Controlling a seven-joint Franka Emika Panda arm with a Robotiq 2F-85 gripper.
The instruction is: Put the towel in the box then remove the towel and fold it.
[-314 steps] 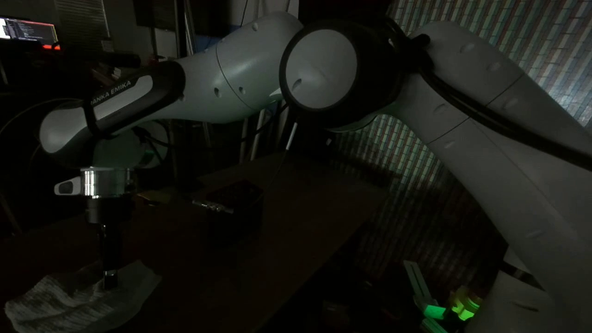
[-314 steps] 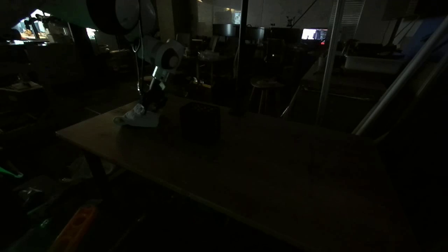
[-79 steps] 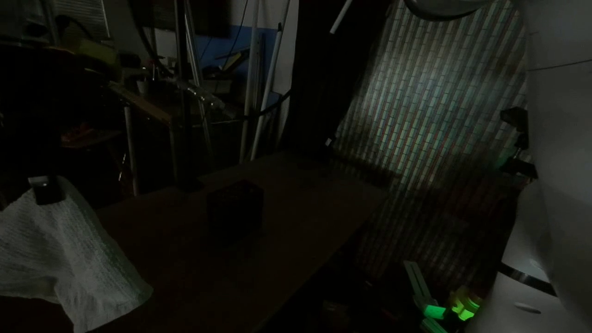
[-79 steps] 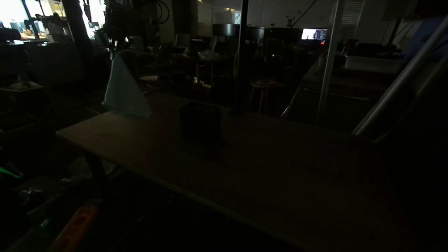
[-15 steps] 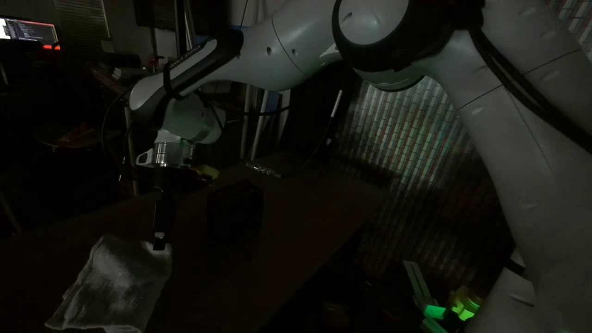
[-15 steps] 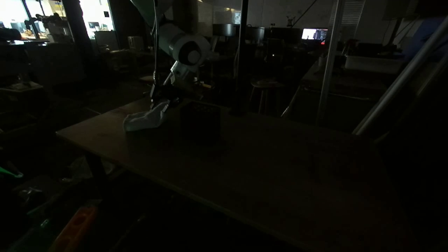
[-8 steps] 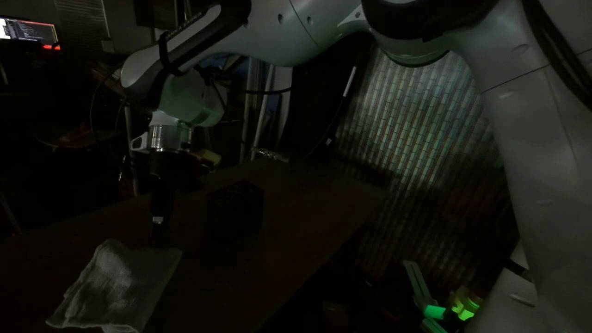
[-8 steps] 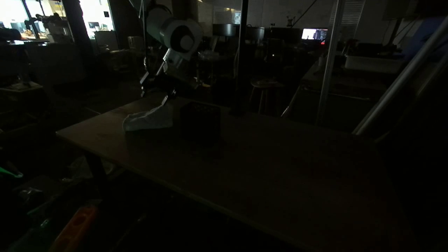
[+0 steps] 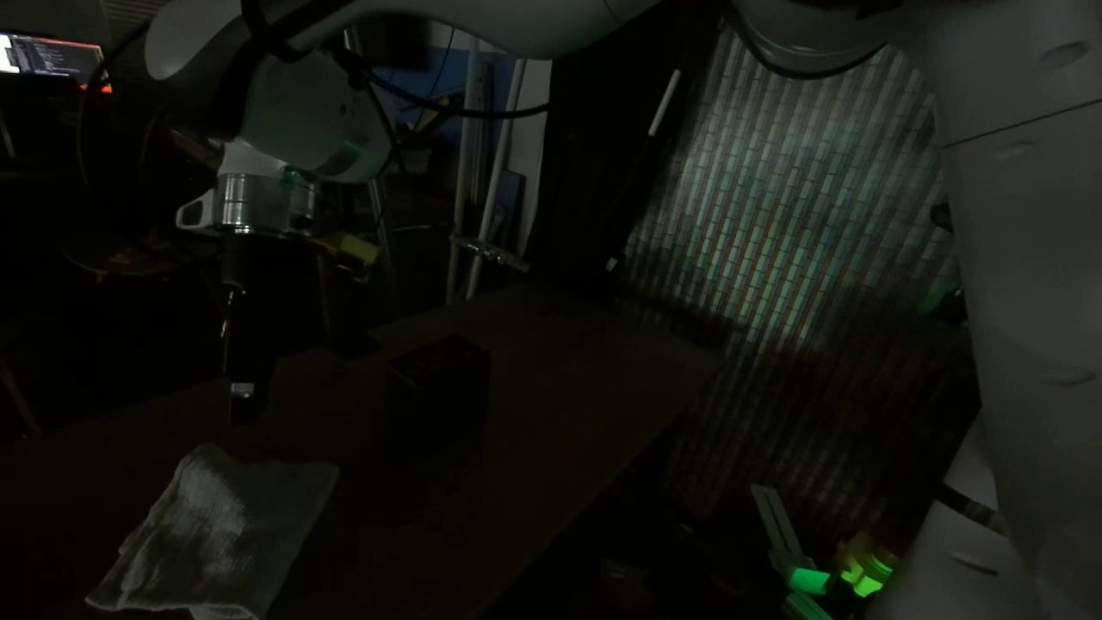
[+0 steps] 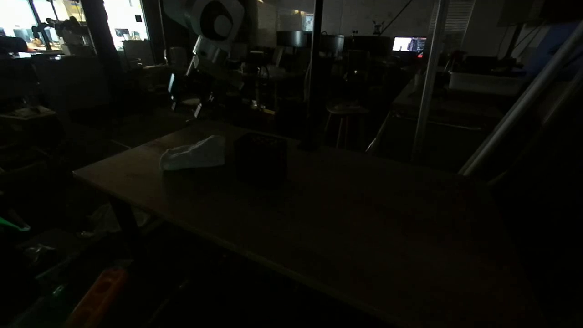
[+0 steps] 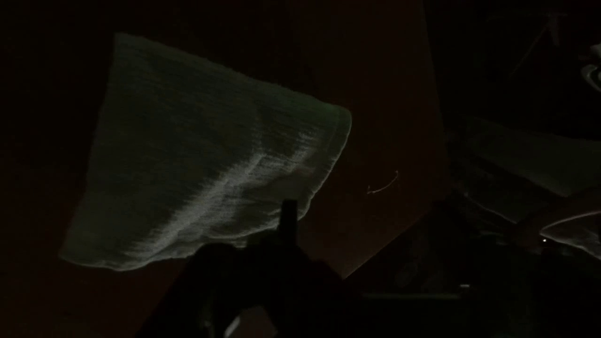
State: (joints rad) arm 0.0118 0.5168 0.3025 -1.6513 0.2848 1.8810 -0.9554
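Towel (image 10: 195, 155) now lies released, my claw (image 10: 185, 111) lifted clear, spread wide and empty, so a fold seems laid.

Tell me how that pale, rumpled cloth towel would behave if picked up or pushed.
The pale, rumpled cloth towel would likely hang limp: its surface sags into soft, irregular folds. Its textured weave suggests it may not be slippery. Lying spread on the flat brown tabletop, it seems unlikely to roll.
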